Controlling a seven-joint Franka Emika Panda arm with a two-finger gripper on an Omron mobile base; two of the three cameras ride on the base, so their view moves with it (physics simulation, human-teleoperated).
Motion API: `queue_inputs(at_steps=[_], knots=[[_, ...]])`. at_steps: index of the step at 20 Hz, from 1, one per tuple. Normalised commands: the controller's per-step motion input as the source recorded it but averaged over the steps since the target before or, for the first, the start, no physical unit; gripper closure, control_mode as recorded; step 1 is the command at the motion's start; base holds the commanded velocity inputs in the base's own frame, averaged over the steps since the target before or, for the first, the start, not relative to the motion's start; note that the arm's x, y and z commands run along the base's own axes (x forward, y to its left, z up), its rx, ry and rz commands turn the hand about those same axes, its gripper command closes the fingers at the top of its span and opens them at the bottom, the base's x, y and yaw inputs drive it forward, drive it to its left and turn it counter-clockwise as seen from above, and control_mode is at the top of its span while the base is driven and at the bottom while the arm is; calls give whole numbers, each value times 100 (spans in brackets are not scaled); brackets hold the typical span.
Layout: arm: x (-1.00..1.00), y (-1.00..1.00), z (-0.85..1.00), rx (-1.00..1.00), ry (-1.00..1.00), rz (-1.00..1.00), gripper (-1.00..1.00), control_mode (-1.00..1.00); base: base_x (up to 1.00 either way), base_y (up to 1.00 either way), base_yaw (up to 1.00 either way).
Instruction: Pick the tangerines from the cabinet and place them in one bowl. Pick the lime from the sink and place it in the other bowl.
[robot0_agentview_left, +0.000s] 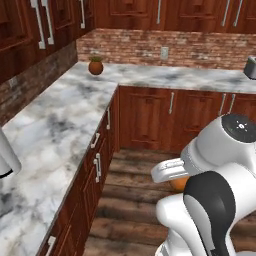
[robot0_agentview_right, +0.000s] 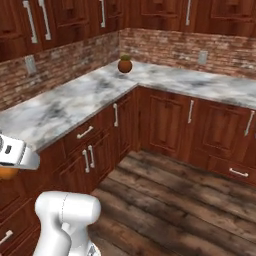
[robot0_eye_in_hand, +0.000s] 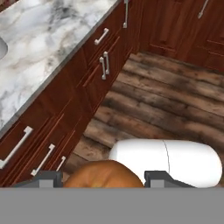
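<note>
Holding an orange tangerine (robot0_eye_in_hand: 104, 174) between the two dark finger tips of the gripper (robot0_eye_in_hand: 103, 178), jaws set wide around the fruit, above the wooden plank floor (robot0_eye_in_hand: 175, 109) beside the marble counter (robot0_eye_in_hand: 39, 57). Seen from the left base view as a sliver of orange (robot0_agentview_left: 179, 183) tucked under the white hand, well in front of the counter's inner corner; from the right base view as an orange curve (robot0_agentview_right: 7, 173) at the left edge, under the grey-white hand, just off the counter's front edge. No brand, label or readable writing anywhere. On the counter, far back near the corner by the brick wall (robot0_agentview_right: 170, 47), a small round brown pot (robot0_agentview_left: 96, 66) with a bit of green on top. Below the counter, reddish-brown drawers and doors with metal handles (robot0_agentview_right: 90, 156); above the counter, more reddish-brown wall cabinets (robot0_agentview_left: 30, 25) with long metal handles. On the brick wall above the counter, a pale wall outlet (robot0_agentview_left: 164, 52). Between the gripper and the counter, open air and floor, with a white rounded part of the robot to the right of the fruit in the hand view.
</note>
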Motion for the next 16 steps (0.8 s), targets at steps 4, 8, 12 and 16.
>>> queue_inputs(at_steps=[4,8,12,16], knots=[[0,0,0,0,0,0,100,100,2,-10,-50],[0,0,0,0,0,0,100,100,2,-10,-50],[0,0,0,0,0,0,100,100,2,-9,-50],[0,0,0,0,0,0,100,100,2,-8,-50]])
